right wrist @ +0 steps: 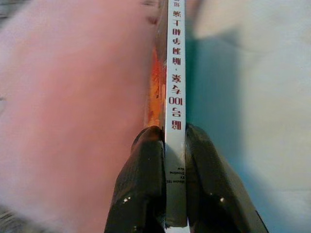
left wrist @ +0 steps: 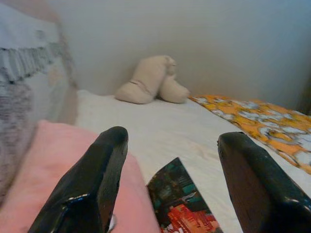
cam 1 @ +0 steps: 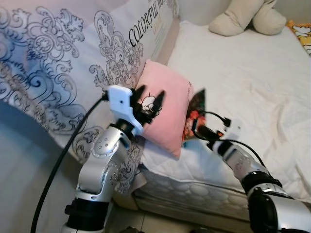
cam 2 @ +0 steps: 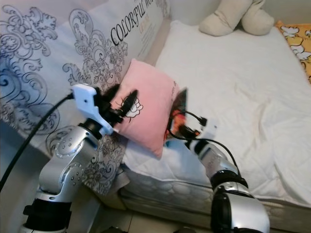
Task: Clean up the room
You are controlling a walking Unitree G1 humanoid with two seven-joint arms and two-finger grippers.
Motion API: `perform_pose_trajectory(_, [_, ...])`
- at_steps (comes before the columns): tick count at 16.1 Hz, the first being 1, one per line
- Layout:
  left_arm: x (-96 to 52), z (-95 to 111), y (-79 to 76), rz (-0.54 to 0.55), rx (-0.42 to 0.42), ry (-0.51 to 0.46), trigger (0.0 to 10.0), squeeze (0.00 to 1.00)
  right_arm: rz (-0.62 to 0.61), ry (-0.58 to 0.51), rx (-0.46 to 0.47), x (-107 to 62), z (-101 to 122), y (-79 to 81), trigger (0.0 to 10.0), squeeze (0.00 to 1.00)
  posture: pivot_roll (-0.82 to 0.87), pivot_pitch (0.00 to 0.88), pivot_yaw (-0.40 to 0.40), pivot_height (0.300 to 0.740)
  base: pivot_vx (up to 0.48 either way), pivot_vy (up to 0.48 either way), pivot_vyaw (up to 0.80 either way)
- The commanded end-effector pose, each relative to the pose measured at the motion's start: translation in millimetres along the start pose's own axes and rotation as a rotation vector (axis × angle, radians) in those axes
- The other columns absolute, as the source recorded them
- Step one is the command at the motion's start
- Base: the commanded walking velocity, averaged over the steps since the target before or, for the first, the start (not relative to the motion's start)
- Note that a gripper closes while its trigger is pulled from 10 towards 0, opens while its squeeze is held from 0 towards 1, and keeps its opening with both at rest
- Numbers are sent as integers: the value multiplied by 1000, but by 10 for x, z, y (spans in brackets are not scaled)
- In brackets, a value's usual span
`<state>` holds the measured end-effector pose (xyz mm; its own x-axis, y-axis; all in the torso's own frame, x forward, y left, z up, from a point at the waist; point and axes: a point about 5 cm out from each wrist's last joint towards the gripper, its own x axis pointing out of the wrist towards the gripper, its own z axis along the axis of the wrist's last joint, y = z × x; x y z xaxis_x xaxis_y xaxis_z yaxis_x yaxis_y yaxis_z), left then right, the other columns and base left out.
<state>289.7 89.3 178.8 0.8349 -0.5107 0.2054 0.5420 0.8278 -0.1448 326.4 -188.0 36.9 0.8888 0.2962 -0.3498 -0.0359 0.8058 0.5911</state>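
Currently right gripper (right wrist: 175, 145) jaws clamp the book (right wrist: 175, 73) (beside pink pillow (cam 1: 167, 114)); left gripper (left wrist: 170, 160) jaws open; tidying unfinished.

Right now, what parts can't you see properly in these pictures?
- Thin colourful book: its cover stays unseen in the right wrist view, edge-on between the right gripper fingers; head views show it half hidden behind the soft pink pillow.
- Pale plush toy: cut off by the top edge.
- Left gripper: open, fingertips blurred.
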Motion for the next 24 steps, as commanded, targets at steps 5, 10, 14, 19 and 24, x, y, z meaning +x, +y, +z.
perform_pose_trajectory(5, [-87, 75, -116, -109, 24, 16, 10000, 0, -130, 41, -115, -40, -26, -135, 0, 0, 69, 37, 109, 740, 0, 0, 0])
perform_pose_trajectory(10, [-110, 92, -138, -147, 26, 34, 10000, 0, -243, -4, -195, -40, 57, -177, 0, 0, 65, 34, 100, 740, 0, 0, 0])
perform_pose_trajectory(14, [-107, 69, -217, -192, 25, 45, 10000, 0, -352, 33, -295, -20, -7, -172, 0, 0, 66, 29, 93, 740, 0, 0, 0])
perform_pose_trajectory(19, [-206, -143, -213, -303, 73, 227, 10000, 0, -422, 87, -275, -42, -216, -197, 3569, 1000, 68, 9, 83, 740, 0, 0, 0])
perform_pose_trajectory(24, [-346, -344, -88, -359, 166, 440, 10000, 0, -433, 102, -293, -33, -257, -177, 10000, 1000, 70, 0, 82, 740, 0, 0, 0])
